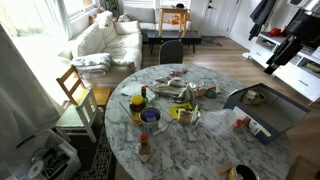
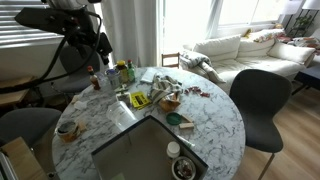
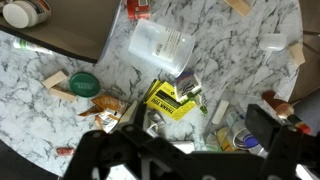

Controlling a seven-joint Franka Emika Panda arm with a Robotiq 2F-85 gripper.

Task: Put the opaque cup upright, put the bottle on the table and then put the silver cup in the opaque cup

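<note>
The opaque cup [image 3: 160,46], white plastic, lies on its side on the marble table [image 3: 60,60], just above a yellow leaflet [image 3: 170,102]. It also shows among the clutter in an exterior view [image 1: 173,90]. The silver cup [image 3: 251,140], small with a bluish inside, stands next to a yellow container [image 3: 226,135]; it also shows in an exterior view [image 1: 150,115]. A small bottle [image 1: 145,150] with a red cap stands near the table's edge and appears in both exterior views [image 2: 97,80]. My gripper [image 3: 198,128] is open and empty, high above the clutter.
A grey tray [image 1: 283,115] with small items lies on the table's side [image 2: 135,150]. A green lid [image 3: 84,83], wooden blocks [image 3: 55,80] and wrappers are scattered about. Chairs [image 2: 260,95] stand around the table.
</note>
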